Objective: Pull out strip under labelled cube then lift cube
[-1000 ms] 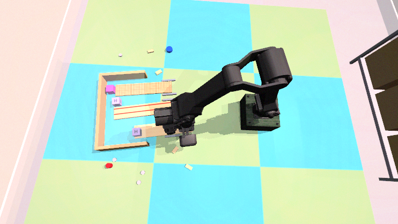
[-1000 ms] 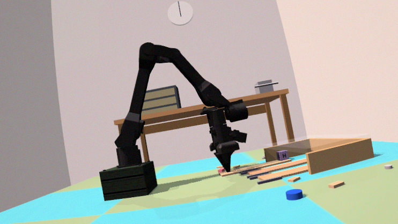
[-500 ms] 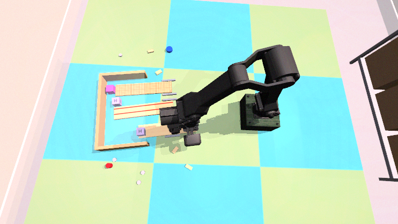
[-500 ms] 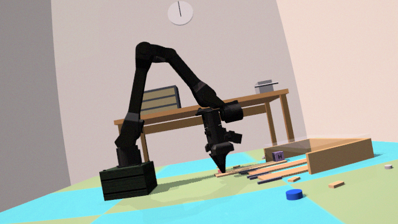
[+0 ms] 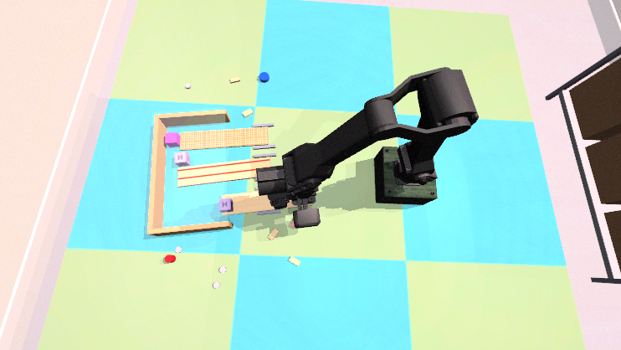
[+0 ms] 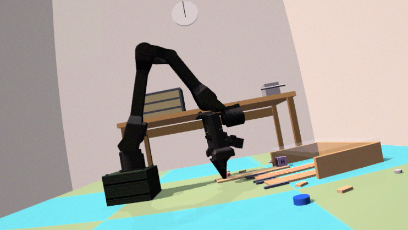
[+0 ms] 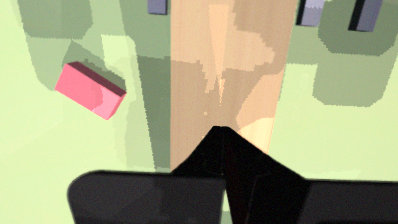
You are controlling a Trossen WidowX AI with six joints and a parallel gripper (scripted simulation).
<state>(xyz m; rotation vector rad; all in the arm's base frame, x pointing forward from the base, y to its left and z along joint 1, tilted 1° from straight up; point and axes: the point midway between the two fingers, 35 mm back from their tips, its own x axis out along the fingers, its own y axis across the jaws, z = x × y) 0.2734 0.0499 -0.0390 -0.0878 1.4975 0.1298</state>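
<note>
A purple cube labelled H (image 5: 224, 204) (image 6: 281, 161) sits on the far end of a plain wooden strip (image 5: 245, 203) (image 6: 242, 174) (image 7: 225, 60). That strip reaches out of the open side of the U-shaped wooden frame (image 5: 154, 173) (image 6: 348, 162). My gripper (image 6: 223, 176) (image 7: 219, 133) is shut, and its tip points down onto the near end of this strip. In the top view the arm hides the fingertips. A paler cube labelled H (image 5: 182, 158) lies by the red-lined strip (image 5: 221, 172). A magenta cube (image 5: 171, 139) lies at the end of the checked strip (image 5: 223, 138).
A pink block (image 7: 90, 90) (image 6: 227, 173) lies just beside the gripper. Thin grey bars (image 5: 264, 146) (image 7: 157, 6) lie near the strip ends. A blue disc (image 5: 264, 76) (image 6: 301, 199), a red disc (image 5: 170, 258), white pegs and small tan blocks (image 5: 294, 260) are scattered around.
</note>
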